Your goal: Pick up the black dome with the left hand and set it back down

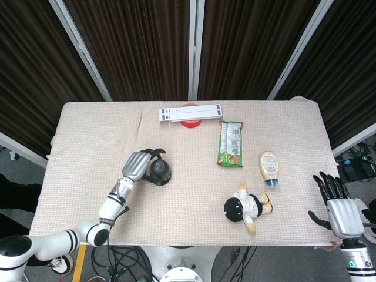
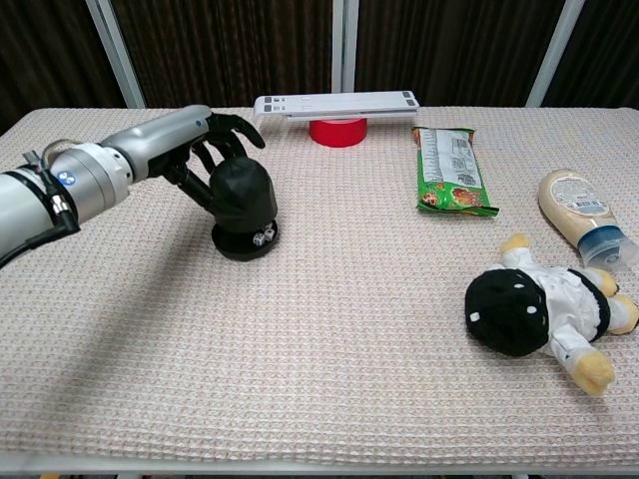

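The black dome [image 1: 160, 170] [image 2: 243, 200] is held just above its round base on the left part of the table. My left hand [image 1: 136, 165] [image 2: 205, 145] is against the dome's left and rear side. Its fingers grip the dome. The dome is held up off the cloth. My right hand [image 1: 341, 208] hovers off the table's front right corner with fingers spread and nothing in it. The chest view does not show it.
A white bar [image 1: 190, 111] [image 2: 337, 103] lies on a red round object [image 1: 190, 122] [image 2: 337, 131] at the back. A green snack packet [image 1: 231, 144] [image 2: 451, 170], a squeeze bottle [image 1: 268, 166] [image 2: 579, 215] and a plush doll [image 1: 247, 207] [image 2: 539, 309] lie on the right half.
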